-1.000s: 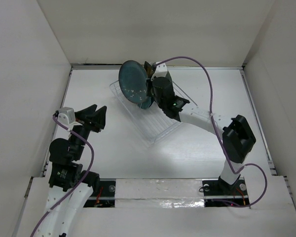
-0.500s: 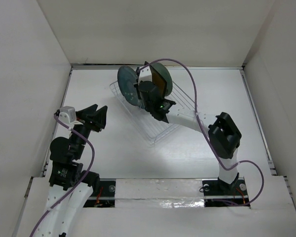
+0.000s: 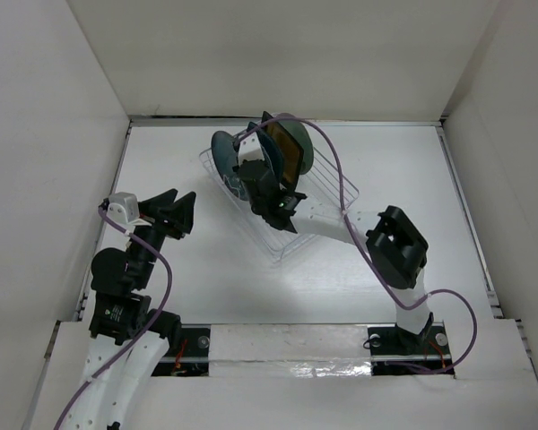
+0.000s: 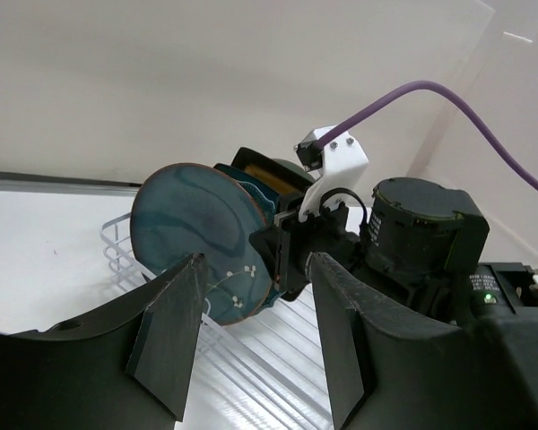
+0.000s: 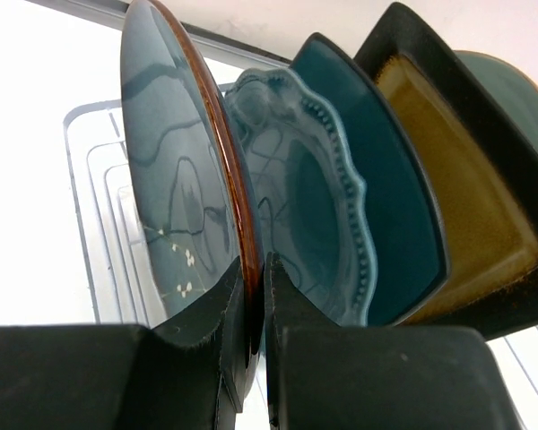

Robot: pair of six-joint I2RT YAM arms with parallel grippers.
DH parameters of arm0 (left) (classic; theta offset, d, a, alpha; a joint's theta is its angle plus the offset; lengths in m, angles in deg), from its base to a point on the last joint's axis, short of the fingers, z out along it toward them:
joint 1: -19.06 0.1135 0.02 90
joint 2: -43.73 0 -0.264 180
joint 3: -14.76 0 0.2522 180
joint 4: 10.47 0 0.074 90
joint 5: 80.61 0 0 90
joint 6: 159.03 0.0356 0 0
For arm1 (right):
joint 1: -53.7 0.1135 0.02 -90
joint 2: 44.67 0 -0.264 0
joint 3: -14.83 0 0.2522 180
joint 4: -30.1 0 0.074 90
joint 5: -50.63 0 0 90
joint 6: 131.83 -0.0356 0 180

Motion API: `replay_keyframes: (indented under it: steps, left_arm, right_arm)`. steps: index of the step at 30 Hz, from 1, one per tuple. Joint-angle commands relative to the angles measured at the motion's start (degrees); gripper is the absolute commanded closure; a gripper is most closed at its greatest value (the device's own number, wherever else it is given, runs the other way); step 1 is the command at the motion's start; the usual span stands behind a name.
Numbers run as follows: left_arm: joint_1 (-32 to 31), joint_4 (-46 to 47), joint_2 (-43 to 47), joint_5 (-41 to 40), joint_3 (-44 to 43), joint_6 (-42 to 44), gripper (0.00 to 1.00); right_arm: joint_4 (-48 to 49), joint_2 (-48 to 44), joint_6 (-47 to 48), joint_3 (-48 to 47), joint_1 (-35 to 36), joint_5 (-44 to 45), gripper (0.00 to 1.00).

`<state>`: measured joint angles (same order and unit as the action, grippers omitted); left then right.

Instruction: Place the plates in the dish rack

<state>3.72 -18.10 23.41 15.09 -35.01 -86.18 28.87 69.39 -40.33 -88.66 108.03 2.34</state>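
Observation:
My right gripper (image 5: 255, 278) is shut on the right-hand rim of a round teal plate (image 5: 166, 179) with a brown edge and small white flowers. It holds the plate upright over the left end of the clear dish rack (image 3: 296, 228). Standing behind it in the rack are a scalloped teal plate (image 5: 309, 197), a squarish dark teal plate (image 5: 390, 193), a square mustard plate (image 5: 457, 197) and another teal plate (image 5: 520, 98). I cannot tell whether the held plate (image 4: 193, 224) rests in a slot. My left gripper (image 3: 177, 202) stands open and empty, left of the rack.
The right arm's elbow (image 3: 394, 246) hangs over the table to the right of the rack. White walls enclose the table on three sides. The right wrist's purple cable (image 4: 412, 98) arcs above the rack.
The right arm has carried the round plate left and down, turning it edge-on beside the scalloped plate. Its elbow swung left. The left arm has stayed where it was.

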Motion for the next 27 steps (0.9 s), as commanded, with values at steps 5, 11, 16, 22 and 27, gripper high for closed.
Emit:
replay_keyframes:
  steps: [5, 11, 16, 22, 27]
  left_arm:
    - [-0.2, 1.9, -1.0, -0.2, 0.3, 0.4, 0.53]
    - [-0.2, 1.4, -1.3, 0.0, 0.2, 0.7, 0.53]
    - [-0.2, 0.4, -1.7, -0.5, 0.1, 1.0, 0.52]
    - [-0.2, 0.2, -2.8, -1.3, 0.0, 1.1, 0.47]
    - [-0.2, 0.5, -3.1, -0.2, -0.1, 1.1, 0.45]
  right_arm:
    - [12.5, 0.5, 4.0, -2.2, 2.5, 7.2, 0.89]
    - [12.2, -0.4, 3.2, -1.9, 3.1, 7.9, 0.67]
    - [9.3, -3.7, 0.9, -2.3, 3.6, 6.4, 0.46]
    - [5.1, -13.3, -4.4, 2.4, 3.6, -0.7, 0.25]
    - [5.2, -26.9, -9.0, 17.4, 2.9, -6.1, 0.13]
